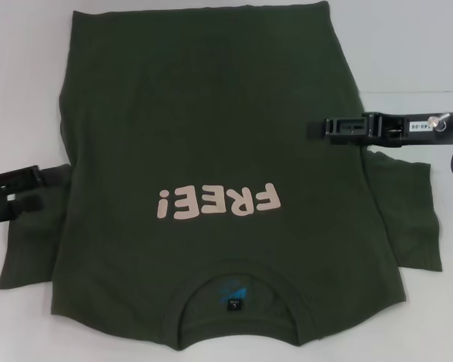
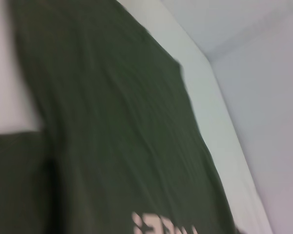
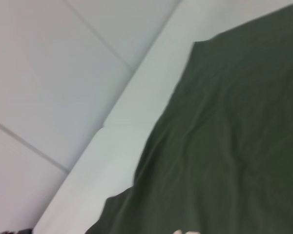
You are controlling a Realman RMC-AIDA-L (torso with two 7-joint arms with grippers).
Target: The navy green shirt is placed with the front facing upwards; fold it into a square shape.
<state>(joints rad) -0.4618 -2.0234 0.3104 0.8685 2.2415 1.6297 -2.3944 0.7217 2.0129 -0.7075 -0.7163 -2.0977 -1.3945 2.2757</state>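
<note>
A: Start at the near edge of the table (image 1: 15,90). What lies there?

B: The collar (image 1: 236,290) of the navy green shirt (image 1: 211,136), with its blue-marked label (image 1: 234,296), sits right at the near edge. The shirt lies flat, front up, the pale "FREE!" print (image 1: 217,203) just beyond the collar. My judgement is that it is spread this way so the sleeves and sides can be turned inward over the chest.

A: And the sleeves?

B: Both are spread outward on the table, one toward the left edge (image 1: 34,241), one toward the right (image 1: 408,207). Nothing looks folded in, so I'd say the folding has hardly begun.

A: Where are the arms?

B: The left tool (image 1: 41,185) sits at the left sleeve, about where it joins the body, with dark fingers above the cloth. They are open, not clenched on it. The right tool (image 1: 315,130) is farther off, at the right side seam beyond the sleeve, pointing in toward the shirt. Whether its fingers are released or clenched is unclear.

A: Why those spots?

B: Probably each takes one side, so the edges can be carried toward the middle evenly.

A: And farthest away?

B: The hem (image 1: 196,9) stops short of the far edge of the table; the wrist views show the cloth there lying smooth, with light creases.
</note>
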